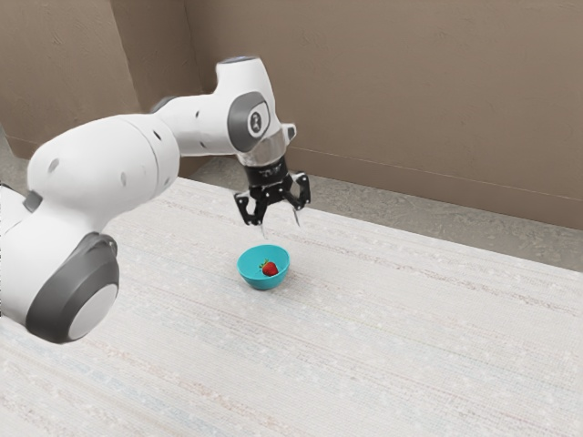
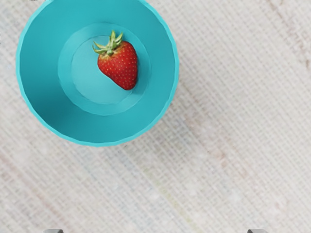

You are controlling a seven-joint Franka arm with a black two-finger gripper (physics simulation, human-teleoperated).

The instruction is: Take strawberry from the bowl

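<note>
Strawberry [image 2: 119, 68]: lying on its side inside the bowl [image 2: 41, 92].
Gripper [image 1: 281, 228]: above the bowl, fingers spread, nothing between them.
Rim [image 2: 99, 144]: at risk — a straight drop from this off-centre spot could catch it and tip the bowl.
Tapered red flesh: might squirt away if pinched unevenly or too high.

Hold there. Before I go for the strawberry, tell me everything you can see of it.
The strawberry is red and glossy, dotted with small pale seeds, with a green leafy cap at its broad end and a blunt, rounded tip. It looks ripe and whole on the visible side. It lies on its side, off-centre, low inside the turquoise bowl. Only the bowl appears to touch it; the hand is open, above and clear of it.
</note>
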